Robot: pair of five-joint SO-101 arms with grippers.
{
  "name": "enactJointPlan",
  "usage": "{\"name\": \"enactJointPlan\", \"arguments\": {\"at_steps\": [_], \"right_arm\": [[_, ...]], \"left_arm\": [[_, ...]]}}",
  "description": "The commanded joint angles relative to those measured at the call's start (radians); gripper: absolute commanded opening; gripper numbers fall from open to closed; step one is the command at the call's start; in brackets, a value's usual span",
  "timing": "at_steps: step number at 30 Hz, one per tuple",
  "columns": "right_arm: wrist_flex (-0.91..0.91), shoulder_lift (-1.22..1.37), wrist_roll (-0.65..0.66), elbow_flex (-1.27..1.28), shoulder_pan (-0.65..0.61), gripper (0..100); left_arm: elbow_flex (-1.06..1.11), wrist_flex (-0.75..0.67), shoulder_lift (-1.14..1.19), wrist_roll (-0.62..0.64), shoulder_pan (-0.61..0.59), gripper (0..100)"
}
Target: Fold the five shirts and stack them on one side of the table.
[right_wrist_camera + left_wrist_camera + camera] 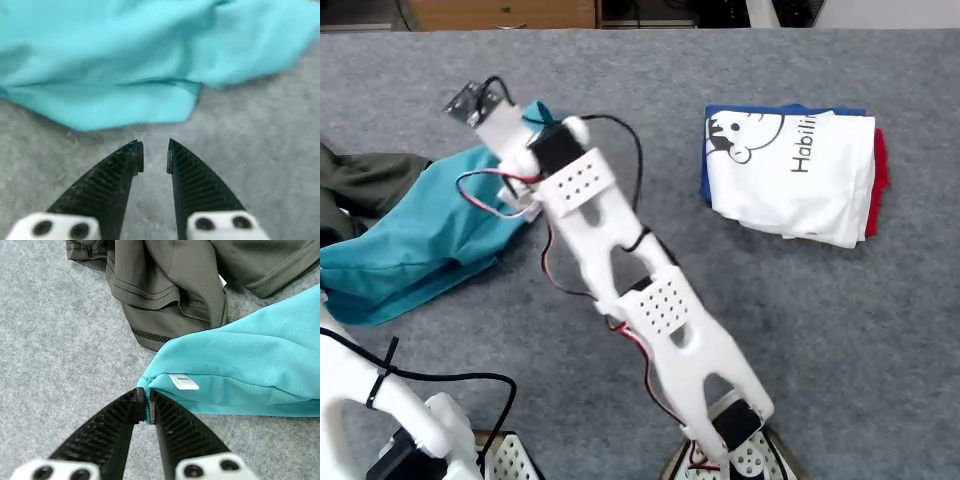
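A crumpled teal shirt [420, 240] lies at the table's left, and an olive shirt [360, 185] is bunched behind it at the left edge. My left gripper [145, 400] is shut on a corner of the teal shirt [240, 370], close to a small white label [183, 382], with the olive shirt [165, 285] just beyond. My right arm [620, 250] stretches diagonally across the table to the teal shirt's far right end. My right gripper [152, 150] is open, its tips just short of the teal shirt's edge [125, 100], with bare table between them.
A folded stack [800, 175] sits at the back right, a white printed shirt on top with blue and red shirts under it. The table [840, 340] is covered in grey felt. My left arm [360, 390] rises from the front left corner.
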Motion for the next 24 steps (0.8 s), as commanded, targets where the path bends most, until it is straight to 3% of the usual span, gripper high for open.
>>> {"name": "enactJointPlan", "arguments": {"at_steps": [1, 16, 19, 24], "right_arm": [[-0.094, 0.039, 0.008, 0.027, -0.025, 9.5], [-0.153, 0.225, 0.008, 0.030, 0.044, 8.2], [-0.129, 0.223, 0.009, 0.019, 0.050, 0.0], [-0.038, 0.223, 0.009, -0.094, 0.054, 0.1]], "left_arm": [[-0.005, -0.012, -0.002, 0.011, -0.009, 2], [-0.005, -0.015, -0.002, 0.011, -0.008, 2], [-0.005, -0.014, -0.007, 0.011, -0.009, 2], [-0.005, -0.011, -0.008, 0.011, -0.011, 2]]}}
